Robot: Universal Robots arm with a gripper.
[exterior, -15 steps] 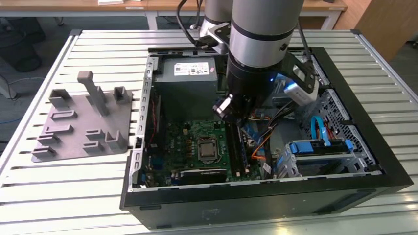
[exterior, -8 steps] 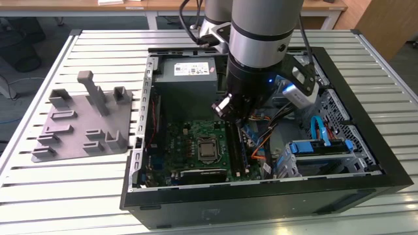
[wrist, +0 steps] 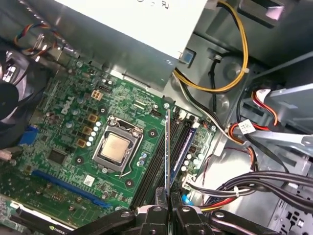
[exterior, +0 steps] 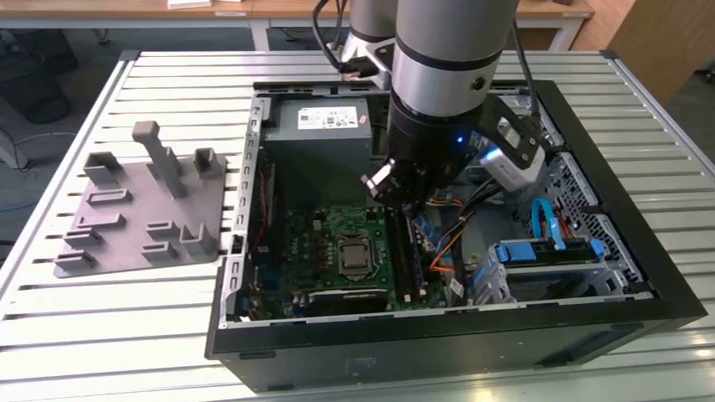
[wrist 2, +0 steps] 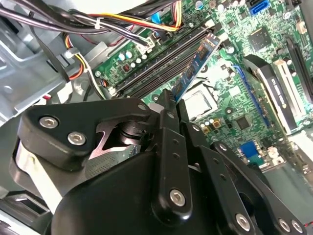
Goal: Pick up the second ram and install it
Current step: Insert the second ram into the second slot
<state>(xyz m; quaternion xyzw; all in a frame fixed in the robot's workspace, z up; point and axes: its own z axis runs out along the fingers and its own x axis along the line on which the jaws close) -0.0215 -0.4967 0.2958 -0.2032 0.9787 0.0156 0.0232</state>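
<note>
A slatted tabletop (exterior: 156, 318) is being occupied by an open computer case (exterior: 447, 335), with a grey holder tray (exterior: 140, 218) lying well apart toward the exterior view's left. Inside the case, the green motherboard (wrist: 63, 147) is being looked down on, its processor socket (wrist: 116, 147) lying beside the long black memory slots (wrist: 154, 166). The arm (exterior: 447, 84) is being held nearly upright over the case, its wrist dipping in beside the power supply (exterior: 318, 121).

The pincer (wrist: 167, 208) is being kept shut on the second ram (wrist: 167, 147), gripped by one end so that the strip is projecting straight out from the fingertips. In the first wrist view the strip is being seen edge-on, its long axis running down toward the board. In the second wrist view its blue-green face (wrist 2: 195, 66) is being seen hanging above the slots; whether its edge is touching a slot cannot be told. Another stick (wrist: 183, 144) appears to be seated in a neighbouring slot.
</note>
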